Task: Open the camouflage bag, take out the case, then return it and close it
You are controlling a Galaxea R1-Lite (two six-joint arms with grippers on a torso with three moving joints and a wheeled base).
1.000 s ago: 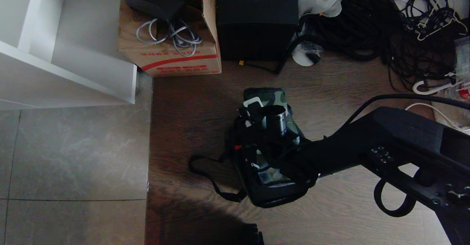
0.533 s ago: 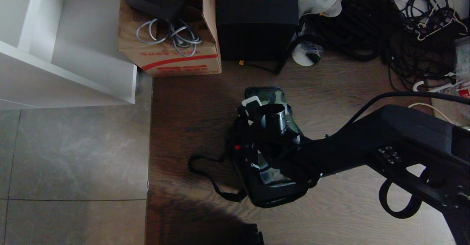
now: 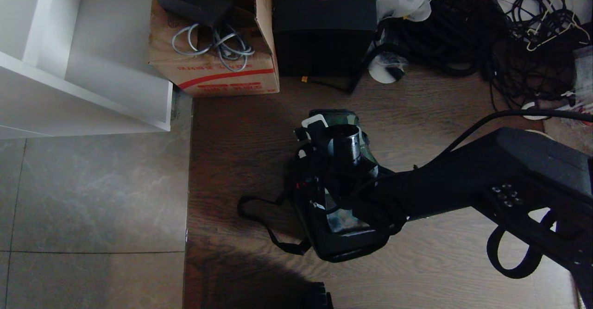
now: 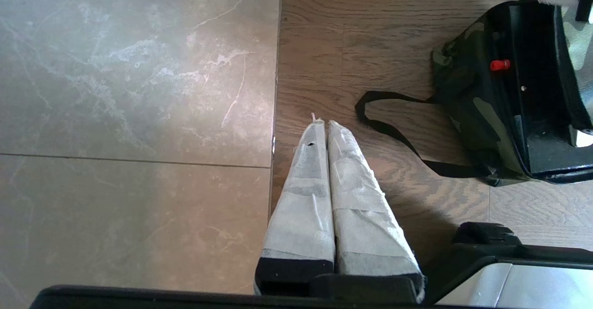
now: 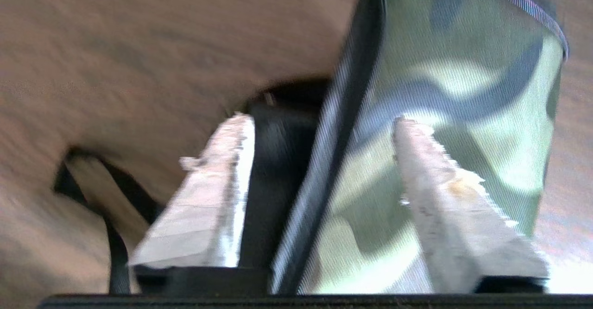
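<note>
Straddling lid edge, right gripper [image 5: 319, 121] stood with jaws parted, gripping nothing, over camouflage bag [image 3: 340, 193] on wood floor [image 3: 241, 160]. Case visible. Step judged: working zip or lid. Next move calls for closing on trim. Left gripper [image 4: 323, 122] parked, fingers pressed together.

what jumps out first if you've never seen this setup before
The right claw stands out: fingers spread, one on each side of the raised camouflage lid edge of the camouflage bag, which sits mid-floor on the dark wood. Behind the bag stand a brown cardboard box with grey cables and a plain black box, with tangled black cables further to the right. The left claw hangs shut over the floor near the bag's black strap.
</note>
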